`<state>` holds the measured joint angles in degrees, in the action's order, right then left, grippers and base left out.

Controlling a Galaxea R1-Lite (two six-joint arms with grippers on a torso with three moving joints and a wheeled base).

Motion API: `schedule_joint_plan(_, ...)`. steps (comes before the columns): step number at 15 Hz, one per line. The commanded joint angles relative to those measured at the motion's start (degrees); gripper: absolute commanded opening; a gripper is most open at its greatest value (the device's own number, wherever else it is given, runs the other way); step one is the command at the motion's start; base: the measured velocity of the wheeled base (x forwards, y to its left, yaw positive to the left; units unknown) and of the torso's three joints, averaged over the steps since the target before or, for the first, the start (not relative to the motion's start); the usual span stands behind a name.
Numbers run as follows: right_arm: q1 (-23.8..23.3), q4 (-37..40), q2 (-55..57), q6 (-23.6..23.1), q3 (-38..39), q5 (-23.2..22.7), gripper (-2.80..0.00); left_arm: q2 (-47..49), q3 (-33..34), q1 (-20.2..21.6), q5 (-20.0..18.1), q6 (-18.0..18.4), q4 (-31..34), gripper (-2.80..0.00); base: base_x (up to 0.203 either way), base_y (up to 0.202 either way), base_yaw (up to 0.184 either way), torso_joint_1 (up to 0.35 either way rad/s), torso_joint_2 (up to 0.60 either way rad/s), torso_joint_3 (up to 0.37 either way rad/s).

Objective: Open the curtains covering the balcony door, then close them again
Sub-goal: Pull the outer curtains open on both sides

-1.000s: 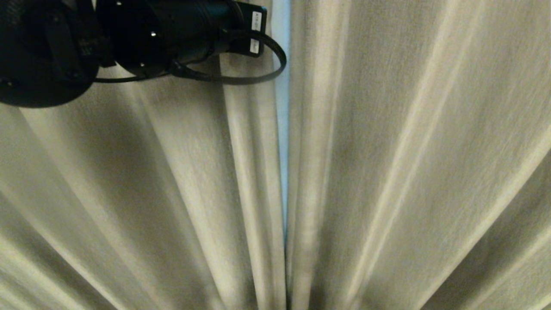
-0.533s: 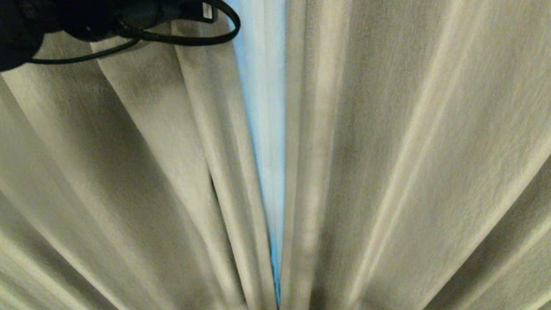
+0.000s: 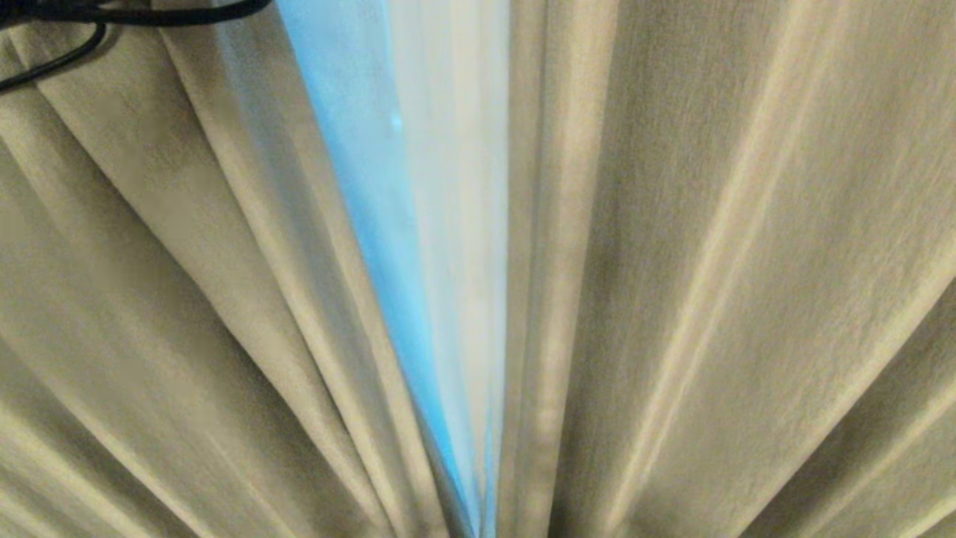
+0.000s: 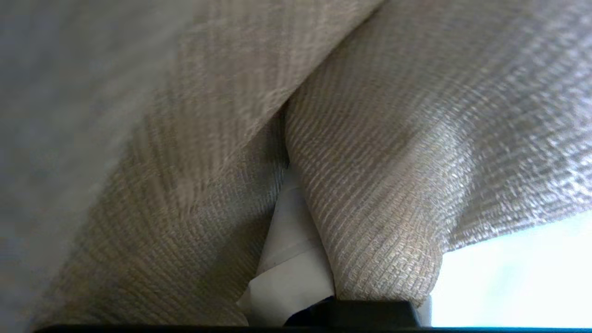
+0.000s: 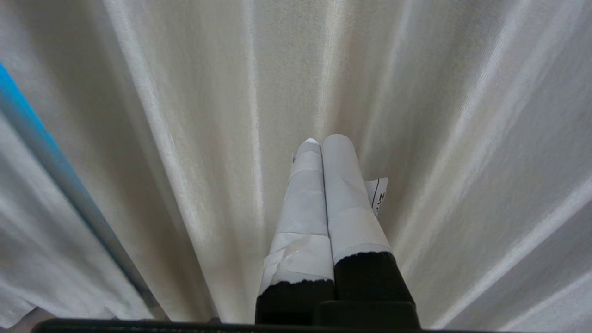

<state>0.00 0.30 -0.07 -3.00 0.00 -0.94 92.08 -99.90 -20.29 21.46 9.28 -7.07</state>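
The curtains fill the head view: a left cream-beige drape (image 3: 187,261) and a right one (image 3: 709,261), parted by a gap where the white sheer (image 3: 455,187) glows blue-white. The balcony door is hidden behind them. My left gripper (image 4: 296,240) is buried in woven drape folds (image 4: 384,185); one white-taped finger (image 4: 286,263) shows between them, jaws nearly shut, most likely pinching the cloth. Only its cable (image 3: 149,13) reaches the head view's top left corner. My right gripper (image 5: 323,143) hangs shut and empty in front of the right drape (image 5: 462,115).
Drape cloth surrounds my left gripper closely. A small printed label (image 5: 380,194) sticks out beside the right fingers. The lit gap shows as a blue strip (image 5: 27,125) in the right wrist view.
My left arm has swung left and nearly out of the head view, carrying the left drape's edge with it. The gap over the sheer has widened from a sliver to a broad wedge.
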Motion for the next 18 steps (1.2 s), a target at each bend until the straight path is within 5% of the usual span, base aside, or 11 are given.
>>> schedule_joint_plan(1, 0.0, 0.0, 0.1, -0.1, 0.0, 0.0, -2.80, -3.6, 2.6, 6.0, -1.4, -2.1, 0.0, -2.80, 0.000, 0.000, 0.000, 0.000, 0.00, 0.000)
schedule_joint_plan(12, 0.0, 0.0, 0.1, -0.1, 0.0, 0.0, -2.80, -7.5, 9.1, 43.0, -25.3, -13.2, -0.1, -2.80, 0.000, 0.000, 0.000, 0.000, 0.00, 0.000)
schedule_joint_plan(18, 0.0, 0.0, 0.1, -0.1, 0.0, 0.0, -2.80, -1.6, 10.2, 56.3, -33.2, -18.8, -9.0, -2.80, 0.000, 0.000, 0.000, 0.000, 0.00, 0.000)
